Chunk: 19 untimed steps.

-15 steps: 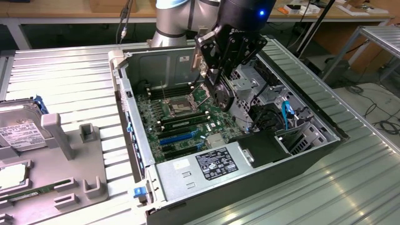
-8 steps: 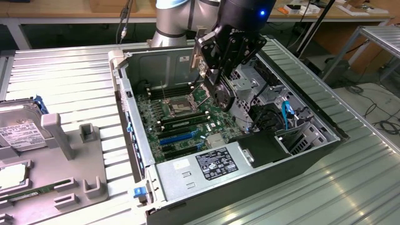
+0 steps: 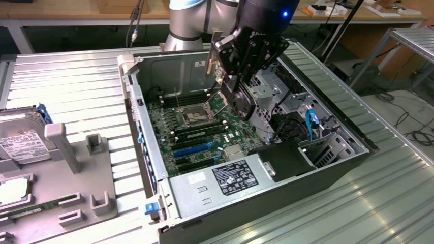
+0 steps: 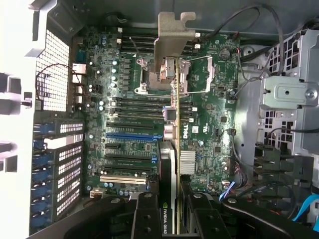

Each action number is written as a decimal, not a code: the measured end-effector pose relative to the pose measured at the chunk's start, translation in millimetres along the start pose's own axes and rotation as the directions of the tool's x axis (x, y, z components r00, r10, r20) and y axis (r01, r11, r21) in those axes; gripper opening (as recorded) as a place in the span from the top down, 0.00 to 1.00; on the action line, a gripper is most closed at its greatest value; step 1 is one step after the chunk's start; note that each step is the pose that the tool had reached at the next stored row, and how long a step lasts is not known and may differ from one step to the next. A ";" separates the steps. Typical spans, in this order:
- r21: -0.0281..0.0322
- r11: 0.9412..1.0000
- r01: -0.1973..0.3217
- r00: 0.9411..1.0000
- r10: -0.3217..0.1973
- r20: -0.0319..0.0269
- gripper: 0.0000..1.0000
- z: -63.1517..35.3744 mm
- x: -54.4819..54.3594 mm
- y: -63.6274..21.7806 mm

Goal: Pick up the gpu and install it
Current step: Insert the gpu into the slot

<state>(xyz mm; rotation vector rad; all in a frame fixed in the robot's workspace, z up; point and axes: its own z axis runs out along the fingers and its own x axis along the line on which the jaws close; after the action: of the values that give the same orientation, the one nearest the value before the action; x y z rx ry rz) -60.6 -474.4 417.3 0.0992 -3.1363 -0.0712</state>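
Hand (image 3: 233, 93) gripping gpu (image 3: 215, 58) over the motherboard (image 3: 196, 127), open computer case (image 3: 305, 193), hard drive (image 3: 24, 142) at the exterior view's left

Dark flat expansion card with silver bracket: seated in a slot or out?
Out: the gripper holds the gpu edge-on above the green motherboard, clear of slots.

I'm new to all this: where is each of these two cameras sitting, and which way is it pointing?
Exterior view: off the arm and high up, looking down at an angle into the open computer case on the metal table; the arm and gripper show.
Wrist view: on the wrist, looking along the gripper at the motherboard; its dark fingers show.
Shared: both see the gpu clamped in the gripper over the motherboard.
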 end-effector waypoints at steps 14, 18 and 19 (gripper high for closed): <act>0.000 0.999 0.049 0.999 -0.049 -0.002 0.73 0.0 0.0 0.0; 0.000 0.998 0.061 0.998 -0.061 -0.003 0.73 0.0 0.0 0.0; 0.000 0.998 0.064 0.998 -0.064 -0.003 0.73 0.0 0.0 0.0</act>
<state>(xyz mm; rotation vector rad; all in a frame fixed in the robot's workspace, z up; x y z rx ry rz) -60.5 -474.4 417.4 0.1991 -3.1301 -0.0710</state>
